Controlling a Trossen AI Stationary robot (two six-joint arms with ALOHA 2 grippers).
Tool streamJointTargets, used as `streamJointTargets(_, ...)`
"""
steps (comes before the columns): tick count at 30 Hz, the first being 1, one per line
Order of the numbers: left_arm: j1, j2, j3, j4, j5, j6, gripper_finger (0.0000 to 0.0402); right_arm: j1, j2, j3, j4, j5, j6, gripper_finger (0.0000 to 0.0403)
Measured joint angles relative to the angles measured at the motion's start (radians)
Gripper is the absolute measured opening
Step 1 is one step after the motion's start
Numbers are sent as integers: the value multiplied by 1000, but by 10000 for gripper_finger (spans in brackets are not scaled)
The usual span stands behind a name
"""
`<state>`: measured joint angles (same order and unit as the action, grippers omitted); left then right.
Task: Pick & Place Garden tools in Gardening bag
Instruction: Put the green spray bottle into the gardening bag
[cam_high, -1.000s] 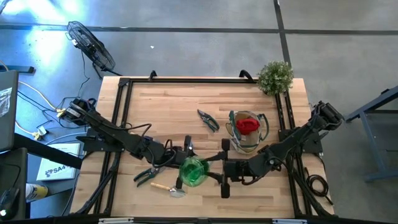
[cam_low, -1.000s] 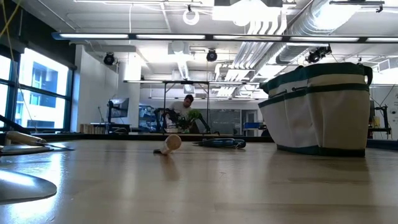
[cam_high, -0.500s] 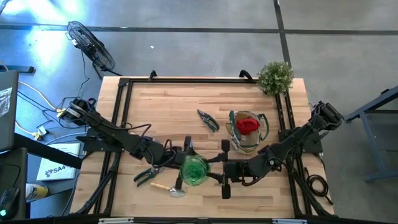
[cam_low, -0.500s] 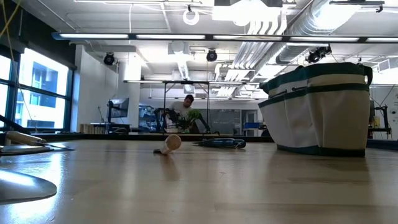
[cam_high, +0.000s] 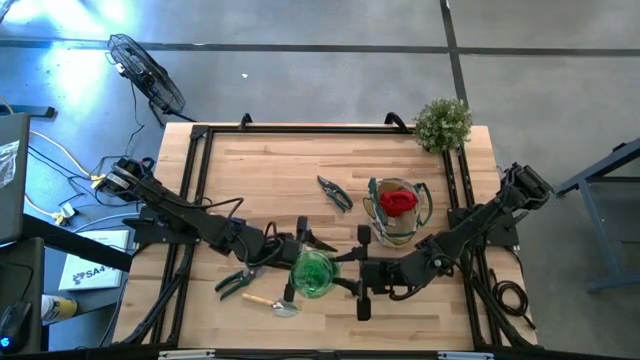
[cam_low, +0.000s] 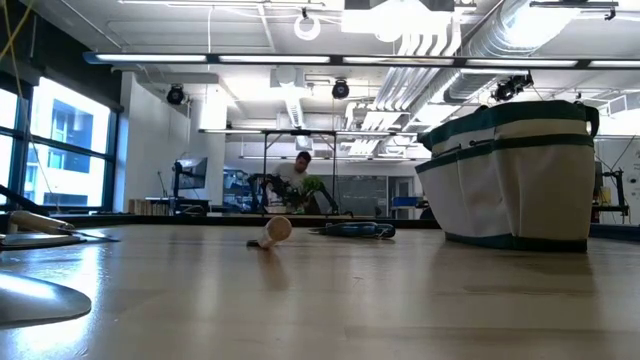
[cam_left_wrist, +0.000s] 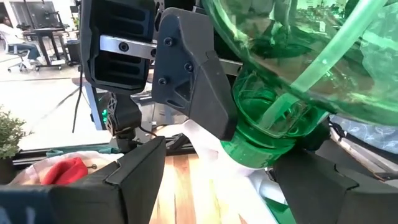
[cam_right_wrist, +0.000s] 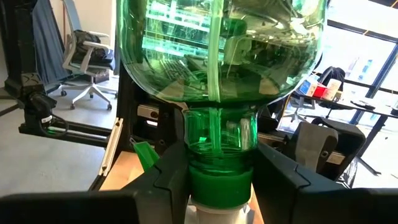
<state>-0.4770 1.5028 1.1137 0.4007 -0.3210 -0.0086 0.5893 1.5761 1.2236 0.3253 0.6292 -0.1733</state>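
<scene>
Green spray bottle (cam_high: 313, 273): held by the right gripper near the table's front edge, its neck clamped from both sides, as is seen in the right wrist view.
Right gripper (cam_right_wrist: 214, 177): closed on the bottle's neck just above the green cap, a dark finger (cam_right_wrist: 169, 171) pressed against each side.
Left gripper (cam_left_wrist: 249, 165): its fingers are open on either side of the bottle's neck, not gripping the bottle.
Gardening bag (cam_high: 397, 212): stood upright right of the table's centre, just behind the right gripper, with a red glove-like piece (cam_high: 398, 200) lying in its open top.
Dark-handled pruning shears (cam_high: 335, 193): laid on the wooden table (cam_high: 270, 170) just left of the bag.
Green-handled shears (cam_high: 237, 283): laid near the front edge, beside the left arm.
Wooden-handled trowel (cam_high: 268, 302): laid in front of the green-handled shears.
Bushy plant (cam_high: 442, 123): placed at the far right corner.
</scene>
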Motion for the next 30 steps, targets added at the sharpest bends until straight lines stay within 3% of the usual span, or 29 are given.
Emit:
streamJointTargets(8,0,-11,0,-21,20,-26,283,47,-1,0,-6,121,-62,127)
streamJointTargets(16,-1,-31,3,-84,16,-30,283,151,-11,-1,-9,386,-156,127)
streamJointTargets(19,-2,-38,2,-102,19,-30,283,199,-11,-1,-8,516,-180,127)
streamJointTargets(25,-3,-40,-1,-196,45,-78,283,297,-17,1,6,946,-171,127)
streamJointTargets(30,-2,-41,-1,-268,40,-113,283,341,-43,0,52,945,-61,127)
